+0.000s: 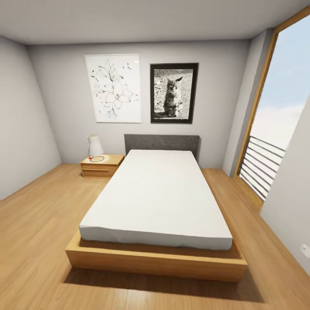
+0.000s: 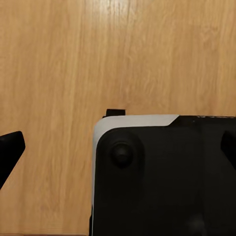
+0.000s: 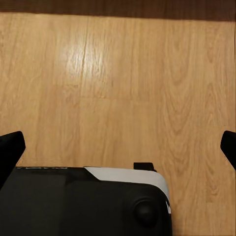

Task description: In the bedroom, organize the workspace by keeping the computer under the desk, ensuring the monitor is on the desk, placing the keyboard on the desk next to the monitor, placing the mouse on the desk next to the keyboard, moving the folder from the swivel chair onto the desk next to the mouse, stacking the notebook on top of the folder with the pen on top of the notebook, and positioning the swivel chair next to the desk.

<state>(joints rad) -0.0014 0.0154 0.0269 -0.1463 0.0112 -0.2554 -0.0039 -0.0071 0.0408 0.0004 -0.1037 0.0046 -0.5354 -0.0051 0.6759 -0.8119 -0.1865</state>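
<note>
A bedroom with grey walls (image 1: 64, 107) and a light wood plank floor (image 1: 34, 241). In the centre of the frame a bed (image 1: 157, 193) with a white mattress sits on a low wooden platform (image 1: 155, 260), its grey headboard (image 1: 161, 144) against the back wall. At centre left, just beside the bed, a small wooden nightstand (image 1: 101, 165) carries a white lamp (image 1: 94, 145). Two pictures hang on the back wall in the upper middle: a pale flower drawing (image 1: 113, 88) and, to its right, a black-framed cat photo (image 1: 174, 93). Along the right edge, a tall wood-framed window (image 1: 280, 99) shows bright sky, with a dark railing (image 1: 262, 170) below. Daylight falls across the floor.
</note>
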